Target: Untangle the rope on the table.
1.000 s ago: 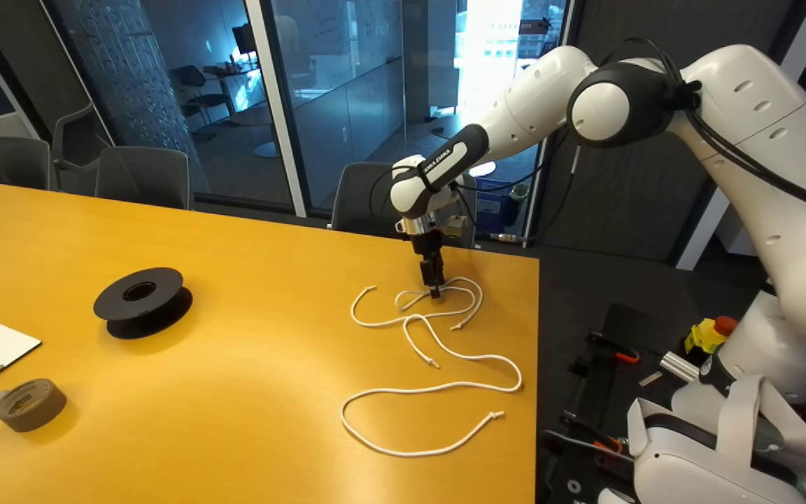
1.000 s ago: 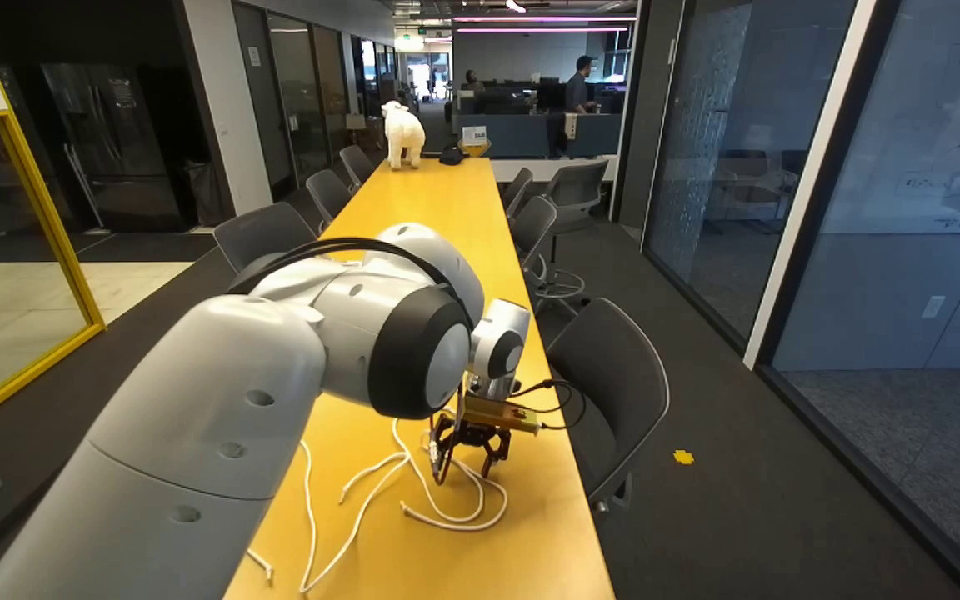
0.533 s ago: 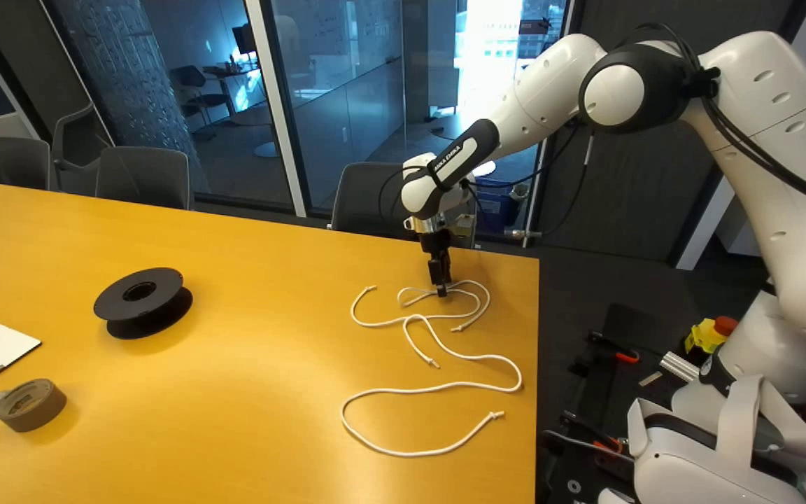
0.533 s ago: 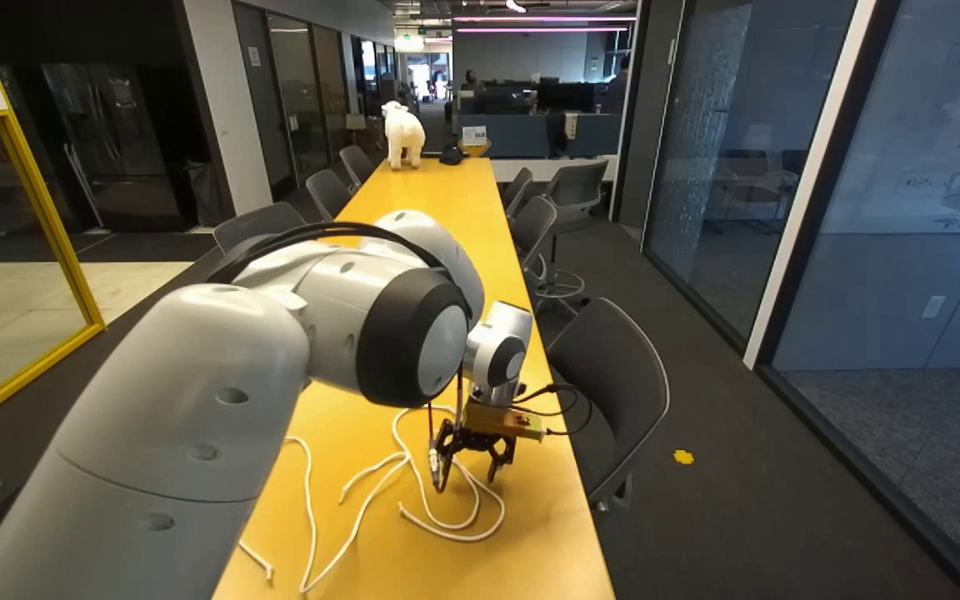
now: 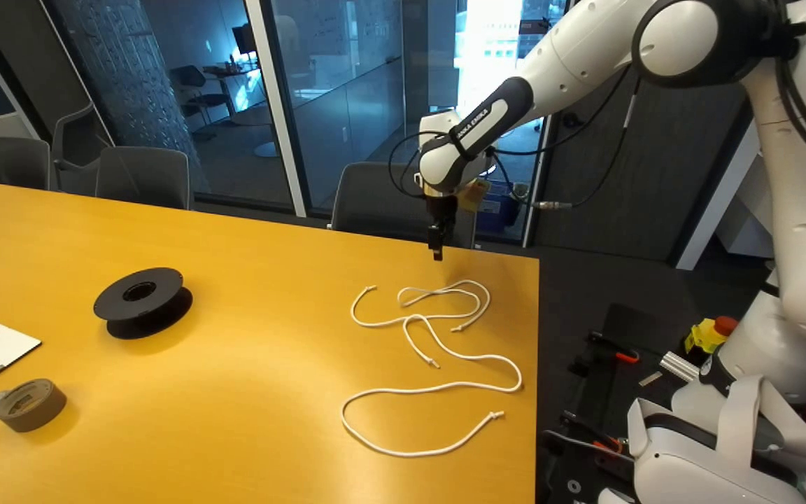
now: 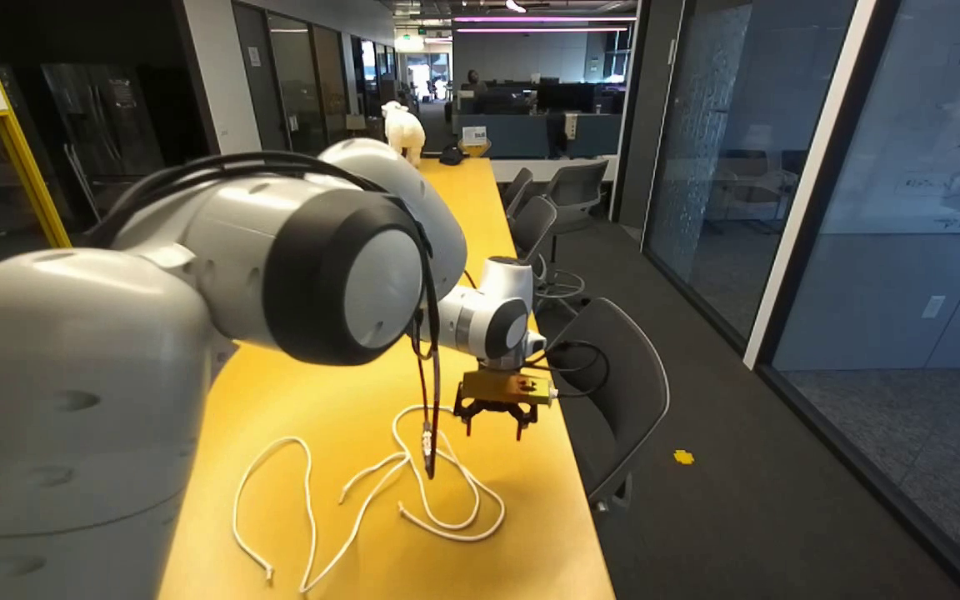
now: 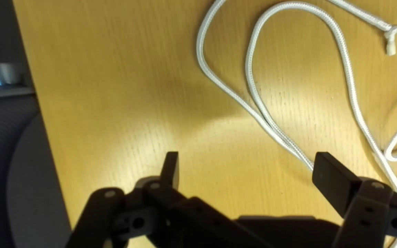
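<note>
The gripper [image 7: 246, 163] is raised above the bench [image 5: 235, 399], its jaws spread wide with nothing between them. In an exterior view the rope [image 5: 473, 358] lies on the bench, right of centre, from mid-frame to near the bottom; the jaws are apart from it. Four ends show, so two lengths are probable.

Hazard 1: double pick-up. In the wrist view, two strands run side by side toward the jaw at lower right. Closing on both there would likely drag the loop whole instead of opening it.

Hazard 2: snag. At the right of the wrist view, a bend appears to touch a neighbouring strand; whether it hooks underneath cannot be told. If it does, pulling may tighten the crossing.

Hazard 3: run-off. In an exterior view, one curve lies near the bench's right edge; a long sweep that way may carry it over. The spool [image 5: 140, 297] and tape roll [image 5: 30, 404], at left, are well apart and pose little risk.
</note>
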Robot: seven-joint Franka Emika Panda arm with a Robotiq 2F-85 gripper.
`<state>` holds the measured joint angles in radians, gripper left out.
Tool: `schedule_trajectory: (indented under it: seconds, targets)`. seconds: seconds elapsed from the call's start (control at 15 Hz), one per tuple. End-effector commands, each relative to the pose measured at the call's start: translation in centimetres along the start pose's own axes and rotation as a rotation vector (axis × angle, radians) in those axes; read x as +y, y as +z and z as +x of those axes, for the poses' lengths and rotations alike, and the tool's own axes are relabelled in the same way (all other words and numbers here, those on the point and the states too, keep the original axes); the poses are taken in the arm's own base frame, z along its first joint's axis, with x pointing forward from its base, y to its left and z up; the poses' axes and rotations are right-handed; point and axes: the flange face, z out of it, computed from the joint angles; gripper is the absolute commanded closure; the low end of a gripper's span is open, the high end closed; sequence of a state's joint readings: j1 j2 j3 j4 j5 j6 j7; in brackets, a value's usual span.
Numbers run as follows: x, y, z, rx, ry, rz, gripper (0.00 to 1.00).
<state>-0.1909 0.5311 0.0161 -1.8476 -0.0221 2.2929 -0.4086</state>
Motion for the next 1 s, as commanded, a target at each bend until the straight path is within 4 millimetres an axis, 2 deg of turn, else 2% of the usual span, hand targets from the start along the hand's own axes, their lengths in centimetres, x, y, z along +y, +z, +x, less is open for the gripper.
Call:
schedule_trajectory:
  seconds: [0.0,0.07,0.27,0.47,0.67,0.93]
  targets:
    - [-1.6,-4.4,-4.2,-0.032,0.061,-0.049,0.0]
    - [-2.1,-4.7,-4.6,-0.047,0.064,-0.056,0.0]
    - [-5.3,-4.5,-4.8,-0.097,0.02,-0.066,0.0]
    - [-8.2,-6.1,-6.0,-0.125,0.006,-0.118,0.0]
    - [-10.4,-8.5,-8.9,-0.193,0.04,-0.159,0.0]
    - [-13.5,-10.3,-12.5,-0.273,0.036,-0.162,0.0]
